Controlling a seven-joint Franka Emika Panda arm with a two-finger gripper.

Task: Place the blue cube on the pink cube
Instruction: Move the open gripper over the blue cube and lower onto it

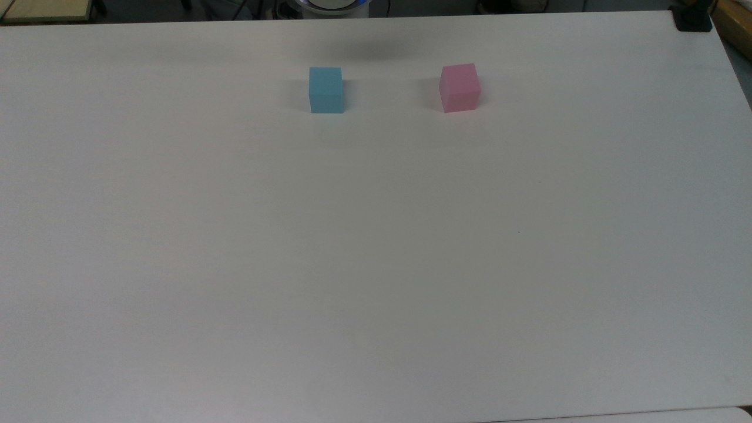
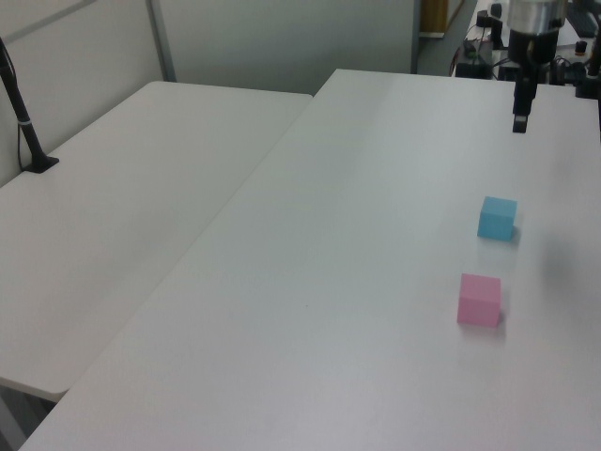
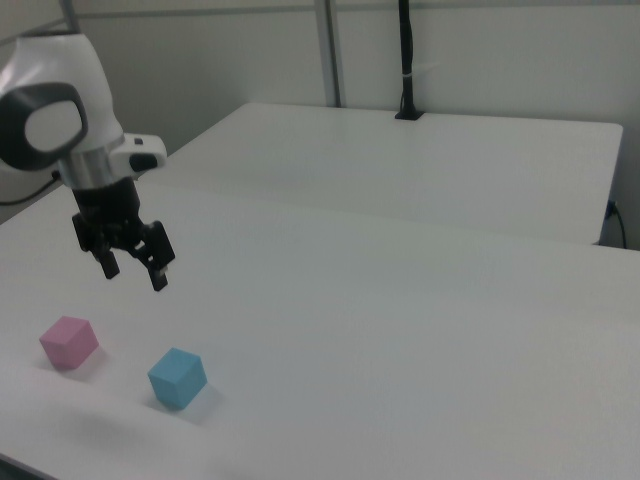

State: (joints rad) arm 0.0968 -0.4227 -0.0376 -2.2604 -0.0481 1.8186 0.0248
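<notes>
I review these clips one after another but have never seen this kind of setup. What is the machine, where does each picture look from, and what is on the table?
The machine is a robot arm ending in a two-finger gripper. In the right view it hangs in the air above the white table, fingers spread apart and holding nothing. The left view catches the same gripper near its upper right corner.

Three fixed cameras watch one scene. The top view looks down on the table; the left view and the right view look across it from opposite sides.

Two small cubes sit on the table, apart from each other: the blue cube and the pink cube. Neither is being touched. A second white table stands alongside.
</notes>
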